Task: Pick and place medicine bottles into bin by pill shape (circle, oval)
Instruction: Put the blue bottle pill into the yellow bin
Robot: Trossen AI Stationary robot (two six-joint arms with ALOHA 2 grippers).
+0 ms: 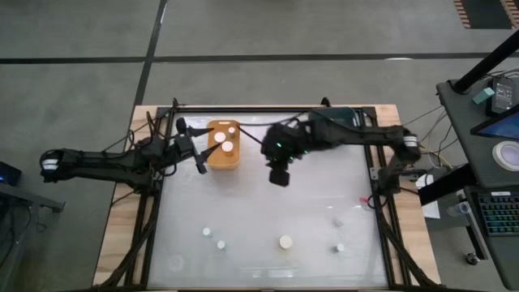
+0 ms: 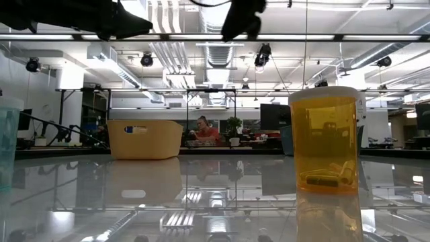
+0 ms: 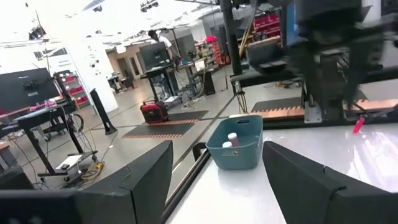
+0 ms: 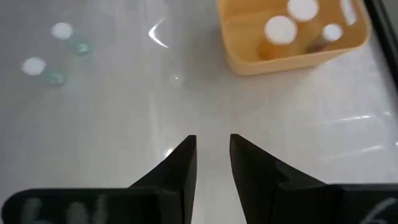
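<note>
An orange medicine bottle (image 2: 325, 140) with a white cap fills the right of the low view, closest to the lens, with a few oblong pills lying at its bottom. The right gripper (image 4: 212, 147) hangs over bare table with nothing between its two dark fingers — only a narrow gap separates them, nearly closed. In the high view it sits upper centre (image 1: 279, 173), just right of the yellow bin (image 1: 224, 158). The left gripper (image 3: 214, 162) has its fingers spread wide and empty; in the high view it is at the yellow bin's left edge (image 1: 193, 150). That bin holds three white-capped bottles (image 4: 280, 28). A teal bin (image 3: 236, 149) ahead of the left gripper holds two more bottles (image 3: 232, 138). Loose bottles stand along the lower part of the table (image 1: 268, 219) — two at lower left (image 1: 212, 238), one larger cap at lower centre (image 1: 285, 241), others at lower right (image 1: 339, 247). A person (image 2: 203, 132) sits in the room behind the table.
</note>
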